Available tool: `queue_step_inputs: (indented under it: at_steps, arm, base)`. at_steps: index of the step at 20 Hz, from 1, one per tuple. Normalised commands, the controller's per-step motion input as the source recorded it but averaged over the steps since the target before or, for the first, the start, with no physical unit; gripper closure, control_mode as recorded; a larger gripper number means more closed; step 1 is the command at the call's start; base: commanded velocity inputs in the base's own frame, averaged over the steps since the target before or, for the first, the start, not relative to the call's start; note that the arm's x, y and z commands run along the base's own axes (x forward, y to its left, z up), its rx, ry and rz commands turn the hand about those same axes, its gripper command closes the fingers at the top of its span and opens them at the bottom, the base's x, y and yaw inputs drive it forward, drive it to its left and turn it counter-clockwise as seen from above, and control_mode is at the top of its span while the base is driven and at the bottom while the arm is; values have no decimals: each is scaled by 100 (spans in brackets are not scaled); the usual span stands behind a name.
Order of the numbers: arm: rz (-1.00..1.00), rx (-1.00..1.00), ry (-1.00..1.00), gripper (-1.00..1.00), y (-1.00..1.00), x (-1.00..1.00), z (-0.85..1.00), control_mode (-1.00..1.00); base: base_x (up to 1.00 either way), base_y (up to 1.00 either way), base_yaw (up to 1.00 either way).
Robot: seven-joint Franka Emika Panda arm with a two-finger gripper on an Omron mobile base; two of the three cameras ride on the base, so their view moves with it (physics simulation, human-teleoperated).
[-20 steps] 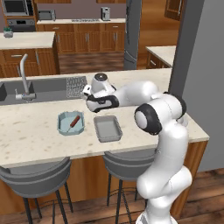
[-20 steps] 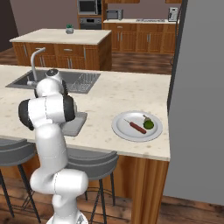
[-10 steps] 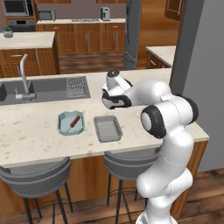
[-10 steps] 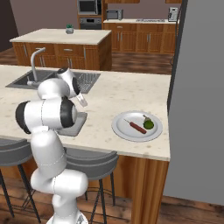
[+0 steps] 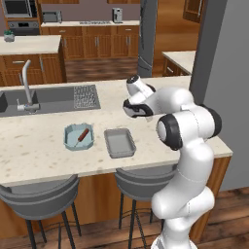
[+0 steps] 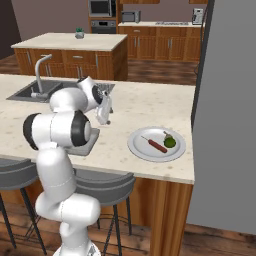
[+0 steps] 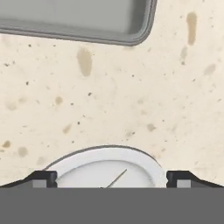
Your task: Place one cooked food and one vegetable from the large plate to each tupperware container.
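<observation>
Speckled beige stone counter (image 6: pixel 135 107) in the foreground, two grey stools tucked under its near edge. On the right part, close to the front edge, the large plate (image 6: pixel 140 150), round and pale, carrying a red sausage (image 6: pixel 154 145) and, touching or just beside it, a green vegetable (image 6: pixel 170 142), possibly a pepper, too small to say. Left of the plate and apart from it, the grey rectangular container (image 5: pixel 119 142), nothing seen inside. Just beside that, further left, the light blue container (image 5: pixel 73 141) with cut-off corners, a second red sausage (image 5: pixel 83 133) lying slantwise in it. Above the bare counter between grey container and plate, the gripper (image 7: pixel 111 177), hanging over stone, jaws spread wide, holding nothing; in the hand view, plate rim low at the fingertips (image 7: pixel 41 177) and a corner of the grey container at the top. Beyond, sunk into the counter, a dark sink (image 5: pixel 46 99) with a curved faucet (image 5: pixel 26 85) and a drain rack (image 5: pixel 85 96).
</observation>
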Motion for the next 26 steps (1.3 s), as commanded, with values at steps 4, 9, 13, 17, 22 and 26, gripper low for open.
queue_step_inputs:
  at_steps: [4,9,13,17,22,26]
  arm:
    - [-55,13,-8,-100,-80,-2,10,-100]
    - [-59,15,-18,-100,-63,0,2,-100]
    - [-60,22,-29,-100,-49,0,0,-100]
    - [-58,24,-38,-100,-43,0,0,-100]
    - [-60,17,-39,-100,-38,0,0,-100]
    - [-66,9,-22,-100,-36,-4,1,-100]
  base:
    - [0,0,0]
    - [0,0,0]
    - [0,0,0]
    - [0,0,0]
    - [0,0,0]
    - [0,0,0]
